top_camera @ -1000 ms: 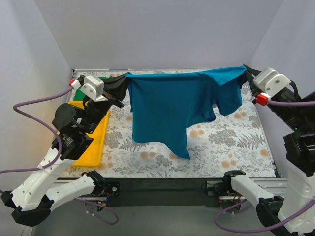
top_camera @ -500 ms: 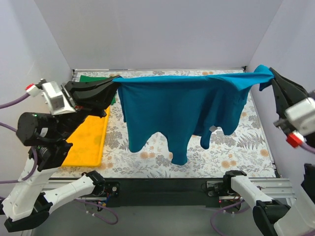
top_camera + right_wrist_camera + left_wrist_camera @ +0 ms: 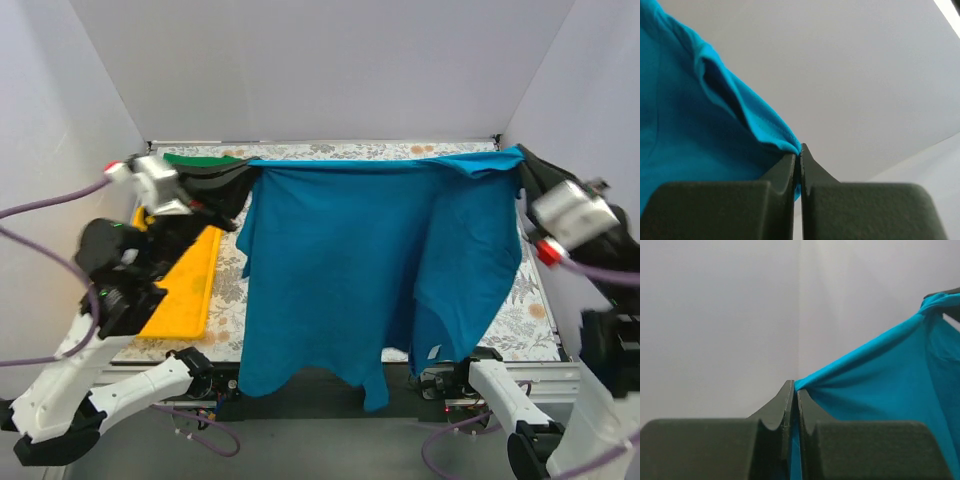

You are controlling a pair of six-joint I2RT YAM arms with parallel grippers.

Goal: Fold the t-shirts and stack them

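Teal shirt swung nearer, spread wide | L jaws pinching one top corner | R jaws pinching other

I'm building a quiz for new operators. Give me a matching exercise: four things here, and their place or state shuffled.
1 teal t-shirt
2 green t-shirt
3 yellow tray
4 right gripper

A shut on a corner of cloth
B far left corner, partly hidden
C hanging spread in the air
D flat along the left side

Pairs: 1-C, 2-B, 3-D, 4-A
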